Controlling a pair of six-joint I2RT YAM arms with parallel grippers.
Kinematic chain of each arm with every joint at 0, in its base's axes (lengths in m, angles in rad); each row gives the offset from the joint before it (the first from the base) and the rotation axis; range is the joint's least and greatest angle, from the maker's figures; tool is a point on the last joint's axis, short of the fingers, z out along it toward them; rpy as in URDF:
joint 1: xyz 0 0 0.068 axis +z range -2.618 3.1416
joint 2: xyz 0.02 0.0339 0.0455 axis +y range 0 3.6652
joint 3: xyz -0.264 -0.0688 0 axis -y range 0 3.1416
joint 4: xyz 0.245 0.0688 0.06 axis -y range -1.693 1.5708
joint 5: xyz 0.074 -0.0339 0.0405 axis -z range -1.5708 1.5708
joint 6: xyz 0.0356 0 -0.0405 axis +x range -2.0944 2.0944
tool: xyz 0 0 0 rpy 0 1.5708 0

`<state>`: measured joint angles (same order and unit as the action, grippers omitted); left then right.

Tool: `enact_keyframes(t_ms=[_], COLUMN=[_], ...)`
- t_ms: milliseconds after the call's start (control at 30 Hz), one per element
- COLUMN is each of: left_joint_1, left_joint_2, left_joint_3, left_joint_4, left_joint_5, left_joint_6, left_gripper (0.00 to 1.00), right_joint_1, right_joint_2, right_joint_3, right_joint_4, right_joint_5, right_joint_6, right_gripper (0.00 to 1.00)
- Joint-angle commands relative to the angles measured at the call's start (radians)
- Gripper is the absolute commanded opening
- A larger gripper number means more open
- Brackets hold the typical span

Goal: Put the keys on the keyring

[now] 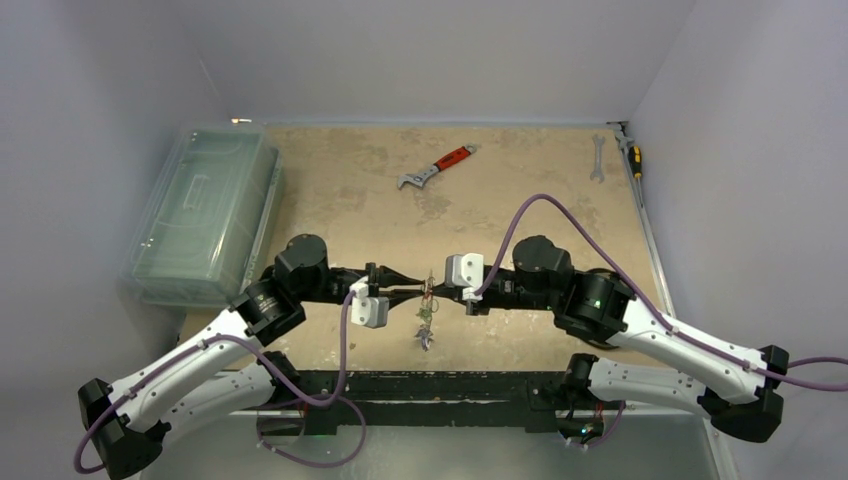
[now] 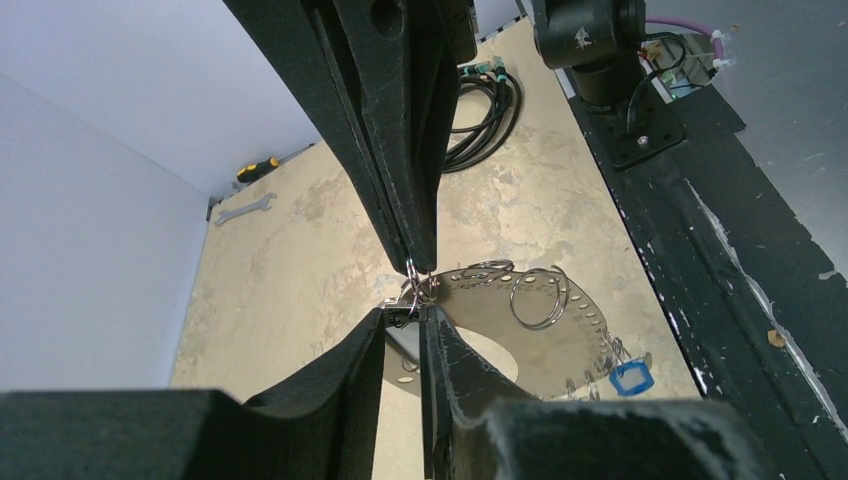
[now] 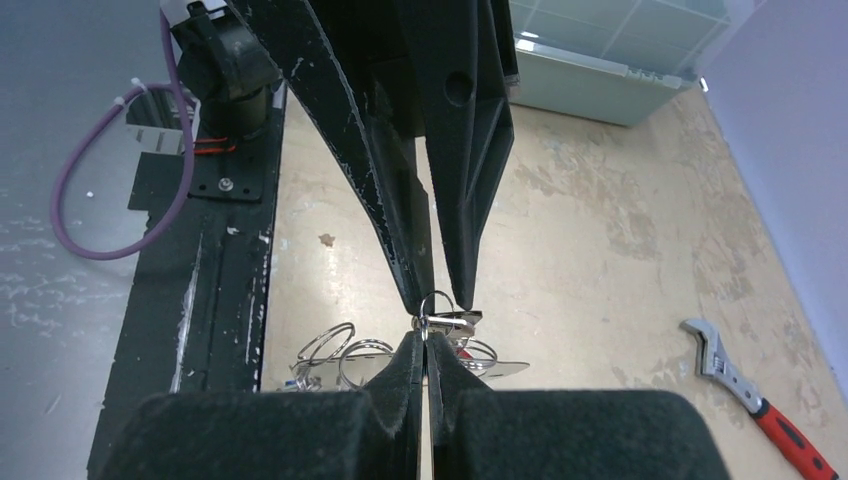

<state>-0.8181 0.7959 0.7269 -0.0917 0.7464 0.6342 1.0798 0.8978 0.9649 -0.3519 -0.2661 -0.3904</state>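
Note:
The keyring point(image 2: 575, 350), a flat silvery plate with an oval opening and several split rings on its holed rim, hangs on edge above the table. Its thin edge point(image 3: 500, 368) also shows in the right wrist view. My right gripper point(image 2: 418, 268) is shut on a small split ring at the plate's rim. My left gripper point(image 2: 405, 312) meets it tip to tip, jaws narrowly apart with a small silver key head point(image 3: 455, 320) pinched across the fingertips. More keys point(image 1: 426, 328) dangle below the two grippers, one with a blue tag point(image 2: 631, 378).
A red-handled wrench point(image 1: 437, 167) lies at the table's far middle. A plain spanner point(image 1: 597, 158) and a yellow-black screwdriver point(image 1: 633, 160) lie at the far right. A clear plastic box point(image 1: 205, 215) stands on the left. A coiled black cable point(image 2: 485, 110) lies by the right arm's base.

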Motion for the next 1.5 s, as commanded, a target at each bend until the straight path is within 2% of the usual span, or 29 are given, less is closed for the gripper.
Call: enact_keyframes(t_ms=[0, 133, 267, 1000, 1133, 1200, 1300, 1467], left_joint_1=[0.006, 0.005, 0.005, 0.005, 0.005, 0.006, 0.008, 0.016], left_joint_2=[0.002, 0.002, 0.002, 0.002, -0.005, -0.029, -0.07, -0.101], left_joint_3=[-0.005, -0.009, -0.009, -0.013, -0.014, -0.018, -0.022, -0.027], left_joint_4=[0.028, 0.03, 0.032, 0.037, 0.052, 0.059, 0.068, 0.141], left_joint_5=[0.043, 0.048, 0.052, 0.042, 0.044, 0.03, -0.001, -0.033], left_joint_6=[0.022, 0.022, 0.024, -0.008, -0.028, -0.033, -0.044, -0.13], left_gripper=[0.16, 0.15, 0.0, 0.0, 0.36, 0.49, 0.55, 0.56], right_joint_1=[0.0, 0.0, 0.0, 0.0, 0.0, 0.0, 0.0, 0.0], right_joint_2=[-0.009, -0.013, -0.018, -0.096, -0.09, -0.092, -0.099, -0.129], right_joint_3=[0.055, 0.055, 0.052, -0.038, -0.042, -0.049, -0.064, -0.112], right_joint_4=[0.047, 0.059, 0.074, 0.277, 0.274, 0.274, 0.274, 0.315], right_joint_5=[-0.037, -0.045, -0.041, 0.088, 0.076, 0.061, 0.039, 0.03], right_joint_6=[0.012, 0.018, 0.021, 0.093, 0.093, 0.093, 0.089, 0.074], right_gripper=[0.0, 0.0, 0.0, 0.0, 0.0, 0.0, 0.0, 0.0])
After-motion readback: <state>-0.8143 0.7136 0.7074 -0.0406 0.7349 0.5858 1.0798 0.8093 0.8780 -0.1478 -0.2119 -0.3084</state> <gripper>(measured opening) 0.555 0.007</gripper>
